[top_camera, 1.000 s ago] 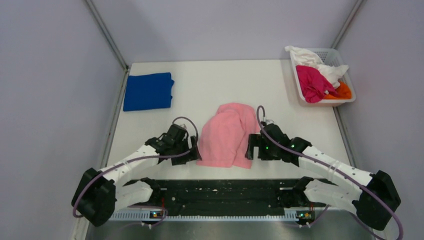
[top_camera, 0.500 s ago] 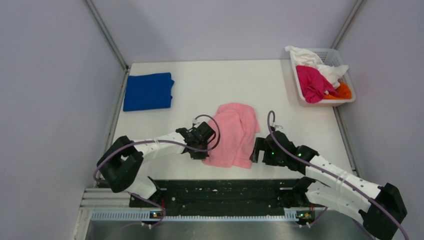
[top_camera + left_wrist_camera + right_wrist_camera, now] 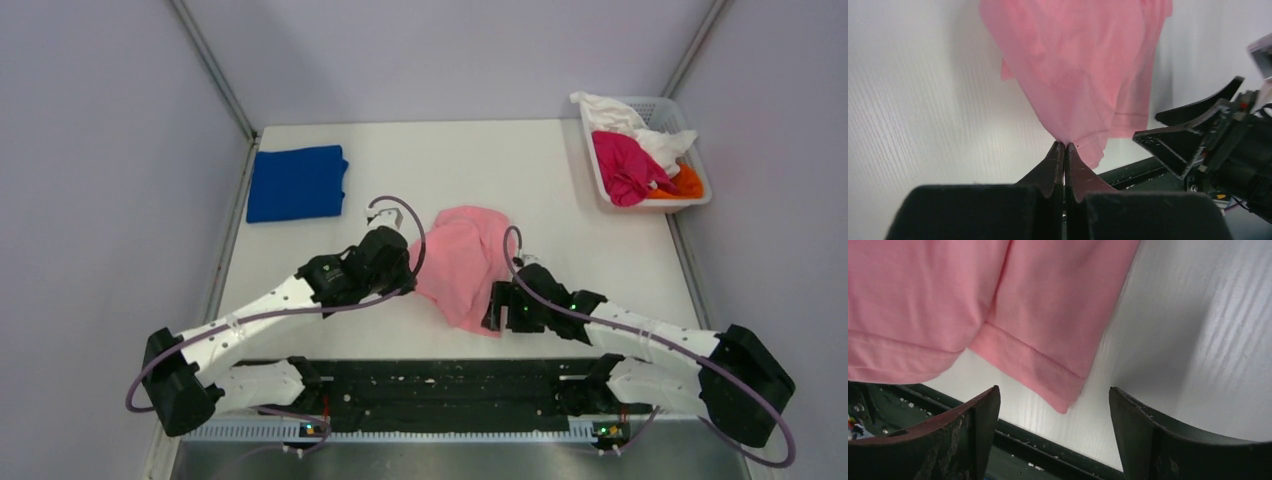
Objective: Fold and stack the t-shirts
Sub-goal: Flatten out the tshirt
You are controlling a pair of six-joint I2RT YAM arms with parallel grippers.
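The light pink t-shirt (image 3: 465, 262) lies crumpled at the table's middle, its left side pulled up into a peak. My left gripper (image 3: 398, 268) is shut on that edge; in the left wrist view the cloth (image 3: 1078, 65) hangs from the closed fingertips (image 3: 1064, 146). My right gripper (image 3: 495, 308) stands open at the shirt's near right corner. In the right wrist view the hemmed corner (image 3: 1043, 370) lies on the table between the spread fingers (image 3: 1053, 390), untouched. The royal blue t-shirt (image 3: 297, 182) lies folded at the back left.
A white slotted basket (image 3: 700, 198) stands at the back right, holding a magenta shirt (image 3: 622, 165), a white one (image 3: 640, 125) and an orange one (image 3: 686, 184). A black rail (image 3: 440, 385) runs along the near edge. Grey walls close in both sides.
My left gripper closed on the pink shirt's left edge and lifted it back, bunching the cloth. My right gripper shifted left to the shirt's near right corner, still open.
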